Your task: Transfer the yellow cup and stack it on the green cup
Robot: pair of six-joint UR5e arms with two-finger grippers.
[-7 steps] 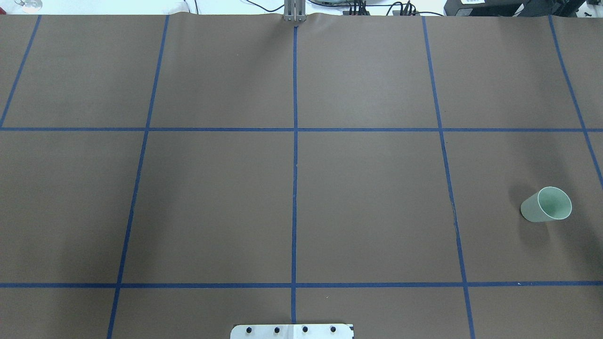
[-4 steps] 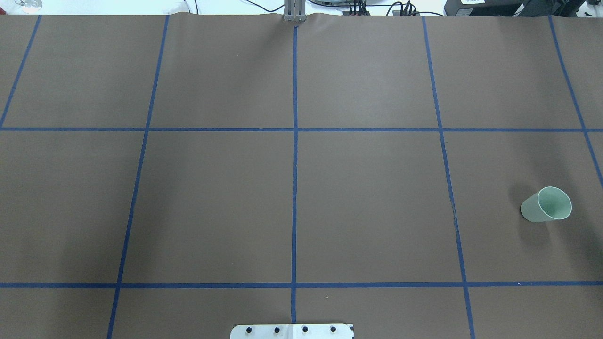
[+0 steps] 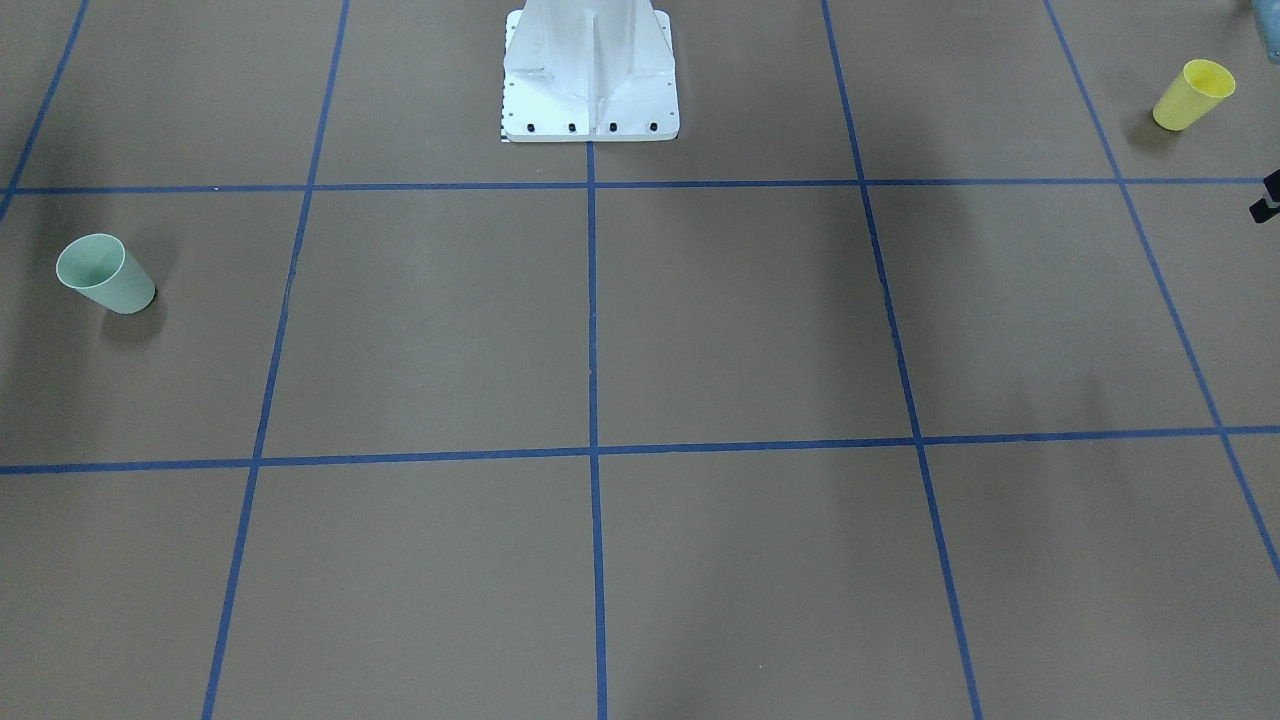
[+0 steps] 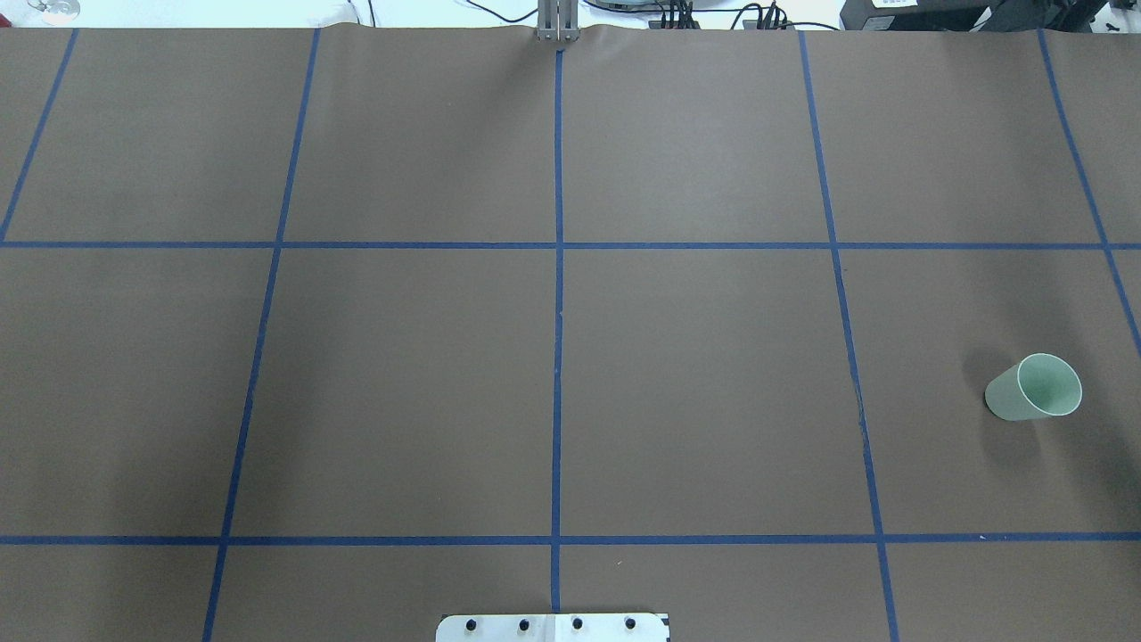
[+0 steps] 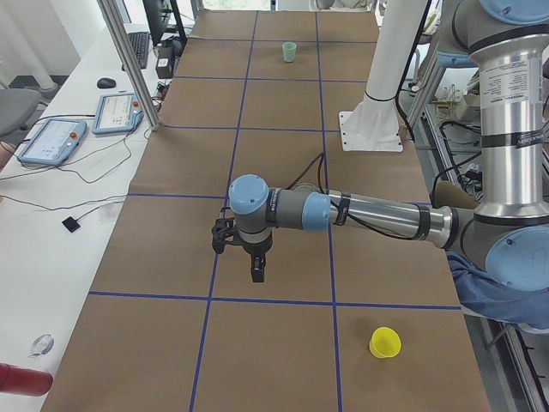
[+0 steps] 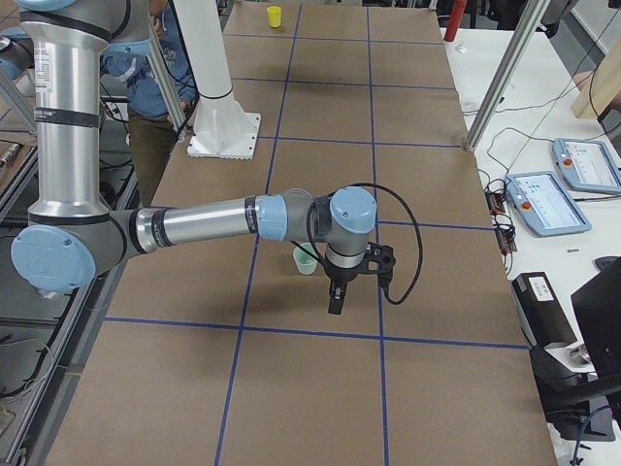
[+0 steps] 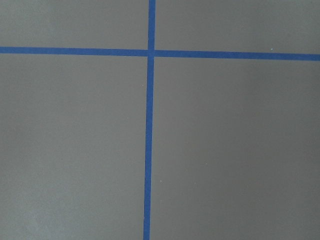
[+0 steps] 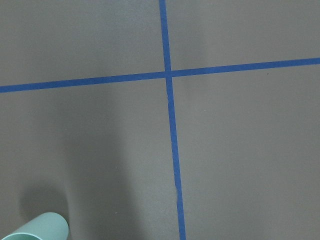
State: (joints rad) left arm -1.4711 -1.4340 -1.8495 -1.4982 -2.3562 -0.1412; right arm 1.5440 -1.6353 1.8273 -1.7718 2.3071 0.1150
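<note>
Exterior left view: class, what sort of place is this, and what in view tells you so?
Probably a robotics lab. An industrial arm reaches over a paper-covered table marked with a blue tape grid, and two teach pendants with cables lie on the white side bench.

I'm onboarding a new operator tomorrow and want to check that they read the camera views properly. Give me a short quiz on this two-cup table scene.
1. True or false: the small bright yellow plastic cup is already stacked on the small pale green plastic cup.
2. Multiple choice: which cup shows in the overhead view? A) yellow only B) green only C) both
3. Short answer: which arm's pincer hangs nearer the yellow cup?

Key
1. False. The two cups stand far apart, each upright on its own.
2. B
3. The left pincer, as seen in the exterior left view.
</note>
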